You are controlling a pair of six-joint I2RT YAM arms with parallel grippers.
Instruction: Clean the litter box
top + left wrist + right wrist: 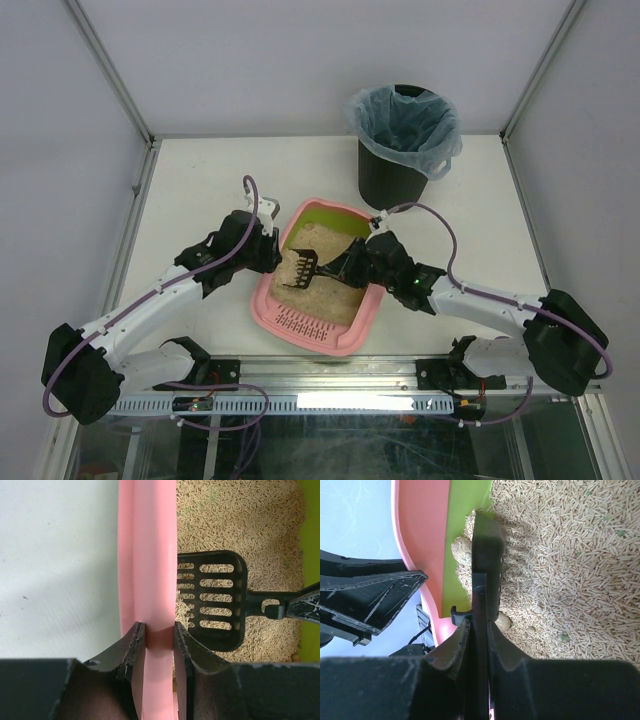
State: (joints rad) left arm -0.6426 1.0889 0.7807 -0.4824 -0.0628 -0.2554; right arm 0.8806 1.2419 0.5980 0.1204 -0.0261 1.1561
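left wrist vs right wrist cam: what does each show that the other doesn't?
Only left wrist: the scoop's slotted face. Only right wrist: the right gripper, jaws shut on the scoop handle, seen edge-on, with two pale clumps beside it. Both: beige litter, the left gripper shut on the litter box's pink rim, the green wall, the scoop.

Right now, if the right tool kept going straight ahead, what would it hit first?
Probably the lime-green inner wall of the pink plastic litter box, met by the black slotted scoop it holds; depth is unclear.
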